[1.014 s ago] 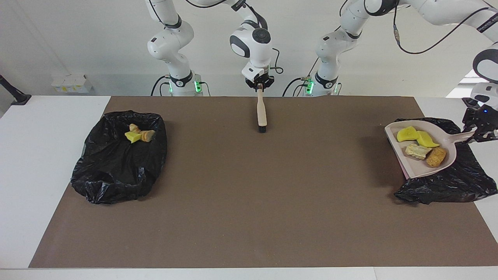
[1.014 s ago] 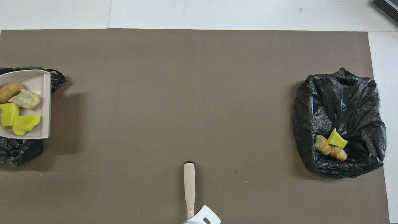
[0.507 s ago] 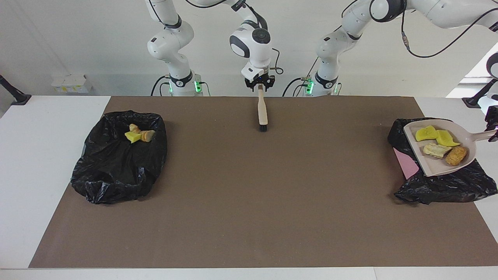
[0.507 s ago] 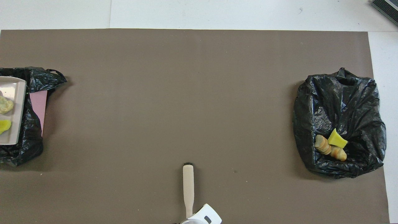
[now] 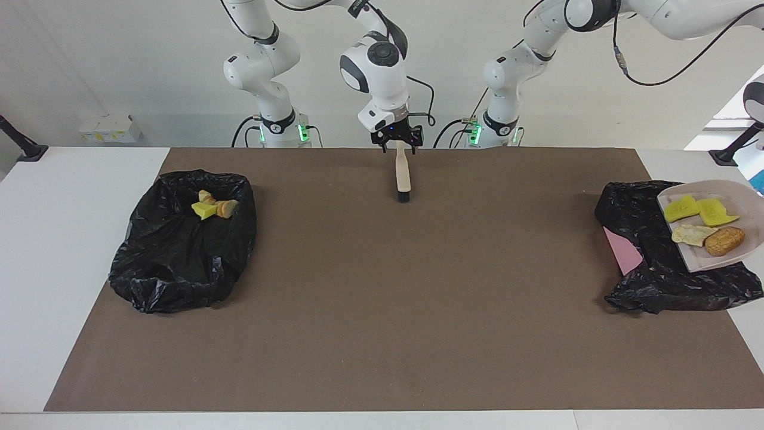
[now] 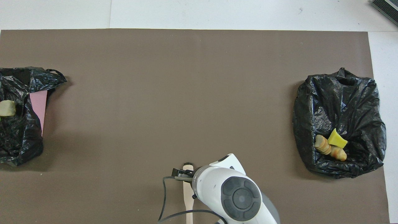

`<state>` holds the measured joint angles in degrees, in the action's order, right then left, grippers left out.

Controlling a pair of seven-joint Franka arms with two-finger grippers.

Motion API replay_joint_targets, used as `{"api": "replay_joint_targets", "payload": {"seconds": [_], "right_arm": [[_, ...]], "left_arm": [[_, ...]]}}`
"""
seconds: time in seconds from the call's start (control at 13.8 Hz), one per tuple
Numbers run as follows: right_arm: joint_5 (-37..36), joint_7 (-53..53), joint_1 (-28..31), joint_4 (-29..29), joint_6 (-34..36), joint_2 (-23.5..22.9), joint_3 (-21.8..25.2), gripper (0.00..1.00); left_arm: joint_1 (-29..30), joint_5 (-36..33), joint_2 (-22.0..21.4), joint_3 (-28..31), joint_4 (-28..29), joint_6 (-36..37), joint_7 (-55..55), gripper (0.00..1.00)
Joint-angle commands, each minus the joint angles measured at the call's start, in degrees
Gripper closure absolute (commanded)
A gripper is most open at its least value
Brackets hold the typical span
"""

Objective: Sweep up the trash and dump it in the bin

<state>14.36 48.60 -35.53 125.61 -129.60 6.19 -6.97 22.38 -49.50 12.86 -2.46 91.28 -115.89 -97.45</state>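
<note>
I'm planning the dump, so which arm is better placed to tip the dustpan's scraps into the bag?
Left. The dustpan with four scraps is over the black bag at its end; the right pincer is at the brush, mid-table.

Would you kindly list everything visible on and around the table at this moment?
Dustpan: one, beige, raised over the bag at the left arm's end, its handle out of frame.
Scraps on the dustpan: four, two yellow, one pale, one orange-brown.
Bags: two, black; one at the left arm's end, one at the right arm's end.
Scraps in the bag at the right arm's end: three, one yellow, two tan.
Pink sheet: one, at the left-end bag's edge.
Brush: one, beige handle, dark bristles, mid-table near the robots.
Mat: one, brown.
Right gripper: at the brush handle.
Left gripper: out of view.
</note>
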Motion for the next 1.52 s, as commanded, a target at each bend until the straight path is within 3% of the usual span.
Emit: {"api": "replay_joint_targets", "payload": {"seconds": [0.0, 0.22, 0.43, 0.72, 1.01, 1.45], "right_arm": [[-0.82, -1.4, 3.88, -4.64, 1.88, 0.49, -0.41, 0.0], [-2.48, -6.9, 9.94, -13.0, 11.36, -0.12, -0.41, 0.0], [-7.84, -18.16, 15.39, -17.14, 13.93, -0.12, -0.5, 0.0], [-13.64, -19.33, 19.09, -22.42, 22.54, -0.39, -0.33, 0.0], [-16.46, -19.33, 22.43, -29.17, 32.9, -0.56, 0.82, 0.0], [-16.38, -23.45, 24.81, -33.93, 38.64, -0.65, 2.84, 0.0]], "left_arm": [[-1.02, -4.73, -5.39, 0.79, 6.01, -0.13, 4.38, 1.0], [-0.93, -7.54, -7.32, 0.79, 6.01, -0.04, 4.29, 1.0], [-0.93, -7.55, -8.73, 0.7, 5.93, 0.74, 4.38, 1.0], [-3.39, -5.44, -10.22, -0.26, 5.93, 4.08, 6.12, 1.0], [-6.64, 4.55, -10.14, -0.26, 5.93, 8.47, 12.27, 1.0], [-5.16, 23.89, -10.31, -0.18, 6.54, 11.72, 27.11, 1.0]]}}
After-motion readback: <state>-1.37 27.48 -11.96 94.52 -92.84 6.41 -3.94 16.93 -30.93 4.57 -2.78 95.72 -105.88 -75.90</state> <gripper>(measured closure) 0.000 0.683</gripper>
